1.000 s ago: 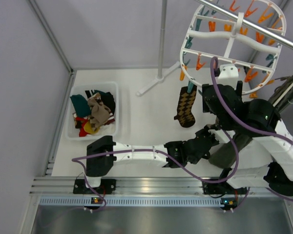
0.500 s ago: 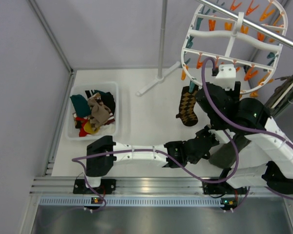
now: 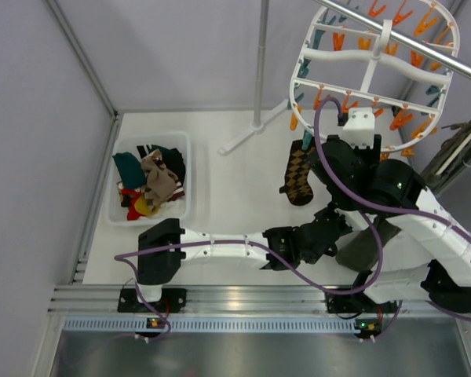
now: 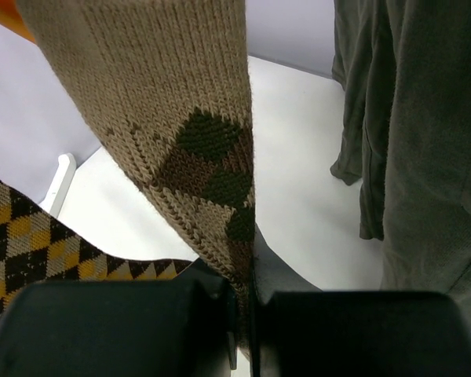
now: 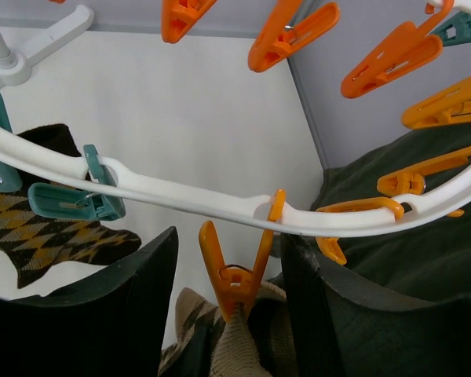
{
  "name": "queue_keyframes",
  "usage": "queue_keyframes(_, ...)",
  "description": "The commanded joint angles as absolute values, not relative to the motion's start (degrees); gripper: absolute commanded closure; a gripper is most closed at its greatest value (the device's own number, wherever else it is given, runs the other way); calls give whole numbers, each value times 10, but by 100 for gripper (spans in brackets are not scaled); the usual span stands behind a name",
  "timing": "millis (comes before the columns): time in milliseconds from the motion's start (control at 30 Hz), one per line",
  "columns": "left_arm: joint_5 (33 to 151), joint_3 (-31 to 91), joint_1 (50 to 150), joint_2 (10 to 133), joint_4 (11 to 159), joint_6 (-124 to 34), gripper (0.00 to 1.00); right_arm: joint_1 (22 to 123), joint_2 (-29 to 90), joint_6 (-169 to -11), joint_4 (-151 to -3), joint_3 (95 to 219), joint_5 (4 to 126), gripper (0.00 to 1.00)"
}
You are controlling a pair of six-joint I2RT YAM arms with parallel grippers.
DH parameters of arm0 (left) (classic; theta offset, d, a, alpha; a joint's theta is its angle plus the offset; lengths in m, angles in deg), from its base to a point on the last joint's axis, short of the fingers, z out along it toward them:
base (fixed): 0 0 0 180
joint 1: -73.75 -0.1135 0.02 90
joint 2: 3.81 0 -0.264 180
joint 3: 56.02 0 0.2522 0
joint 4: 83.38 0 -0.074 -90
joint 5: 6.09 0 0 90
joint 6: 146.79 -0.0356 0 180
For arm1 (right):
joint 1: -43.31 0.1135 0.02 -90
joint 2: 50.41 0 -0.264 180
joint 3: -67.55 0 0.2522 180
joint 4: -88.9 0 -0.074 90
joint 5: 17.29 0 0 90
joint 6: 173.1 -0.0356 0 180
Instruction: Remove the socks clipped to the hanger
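Left gripper [image 4: 247, 310] pinches the tan sock [image 4: 180, 118], jaws pressed on the knit. Right gripper [image 5: 229, 263], jaws spread, straddles the orange clip [image 5: 255, 255] holding that sock on the hanger [image 5: 180, 200] (the argyle sock [image 3: 300, 177] hangs alongside).

grey walls [image 3: 165, 47], white table [image 3: 228, 188].

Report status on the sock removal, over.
Left gripper shut on tan sock. Right gripper open, jaws straddling the orange clip holding that sock on the hanger. Argyle sock hangs from a teal clip. Dark green garment close beside.
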State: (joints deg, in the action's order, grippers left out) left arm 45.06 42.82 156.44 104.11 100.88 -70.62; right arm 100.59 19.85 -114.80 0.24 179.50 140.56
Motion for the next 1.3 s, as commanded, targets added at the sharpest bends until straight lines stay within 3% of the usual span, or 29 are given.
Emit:
queue_keyframes(0, 456, 425, 1565, 1002, 1031, -698, 100, 1012, 192, -1152, 69, 1791, 1433, 50)
queue_keyframes(167, 456, 424, 1565, 1000, 1031, -698, 100, 1013, 195, -1150, 67, 1796, 1437, 55)
queue_keyframes(233, 456, 422, 1565, 1001, 1031, -696, 100, 1012, 196, -1148, 66, 1797, 1440, 69)
queue_keyframes(367, 457, 415, 1565, 999, 1031, -690, 100, 1012, 195, -1146, 62, 1798, 1441, 75)
queue_keyframes(400, 460, 406, 1565, 1000, 1031, -687, 100, 1012, 195, -1146, 61, 1798, 1441, 85)
queue_keyframes(433, 461, 400, 1565, 995, 1031, -679, 100, 1012, 195, -1146, 60, 1798, 1440, 87)
queue_keyframes(667, 452, 316, 1547, 955, 1030, -614, 100, 1012, 187, -1132, 27, 1788, 1429, 85)
queue_keyframes(767, 444, 253, 1521, 915, 1026, -575, 100, 1013, 174, -1108, -10, 1776, 1407, 77)
queue_keyframes(900, 415, 181, 1479, 799, 962, -514, 100, 1013, 145, -1067, -89, 1750, 1357, 42)
queue_keyframes(967, 374, 168, 1458, 761, 918, -479, 100, 1012, 128, -1055, -124, 1737, 1321, 36)
queue_keyframes(1200, 345, 150, 1333, 633, 693, -365, 100, 1013, 80, -1031, -200, 1708, 1214, 1)
queue_keyframes(1267, 353, 156, 1278, 595, 648, -354, 100, 1013, 60, -1023, -218, 1698, 1163, 1)
